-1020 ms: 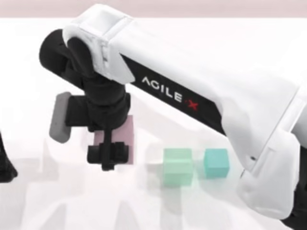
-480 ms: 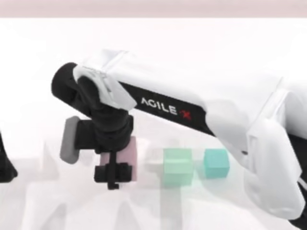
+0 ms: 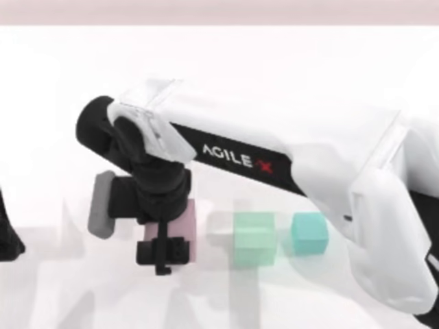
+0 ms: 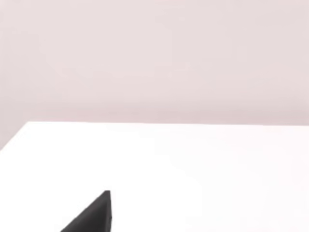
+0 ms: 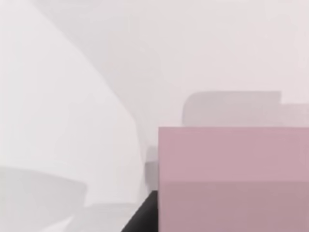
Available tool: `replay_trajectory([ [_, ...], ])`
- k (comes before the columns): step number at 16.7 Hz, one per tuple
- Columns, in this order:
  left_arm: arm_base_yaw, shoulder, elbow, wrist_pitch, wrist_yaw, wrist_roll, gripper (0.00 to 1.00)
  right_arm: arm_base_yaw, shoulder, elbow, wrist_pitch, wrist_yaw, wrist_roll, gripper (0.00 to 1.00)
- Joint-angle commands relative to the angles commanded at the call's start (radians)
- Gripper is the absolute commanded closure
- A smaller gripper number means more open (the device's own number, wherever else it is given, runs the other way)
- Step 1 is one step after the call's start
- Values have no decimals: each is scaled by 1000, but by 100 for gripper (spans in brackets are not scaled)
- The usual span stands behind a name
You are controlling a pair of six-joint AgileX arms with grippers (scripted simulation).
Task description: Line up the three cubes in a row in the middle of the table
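The dusty pink cube [image 3: 184, 227] is held in my right gripper [image 3: 163, 251], which is shut on it from above. It is left of the mint-green cube [image 3: 255, 237], with a gap between them. The small turquoise cube [image 3: 309, 233] stands just right of the mint one. All three lie roughly on one line across the white table [image 3: 274, 68]. In the right wrist view the pink cube [image 5: 231, 179] fills the corner, with a dark finger [image 5: 145, 218] against its side. My left arm [image 3: 5, 236] is parked at the left edge. One dark finger [image 4: 94, 216] of its gripper shows alone over bare table.
My right arm's white body [image 3: 329, 171] stretches across the table from the right and hangs over the space behind the cubes. A pinkish strip [image 3: 219, 12] runs along the far edge.
My right gripper has carried the pink cube toward the near side and a little right. It has also come lower, level with the mint and turquoise cubes. Those two have not moved.
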Motion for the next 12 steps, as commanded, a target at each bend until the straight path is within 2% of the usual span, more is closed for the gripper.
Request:
replay_trajectory([
  [11,0,0,0,0,0,0,0,0,0,0,0,0,0,2],
  [12,0,0,0,0,0,0,0,0,0,0,0,0,0,0],
])
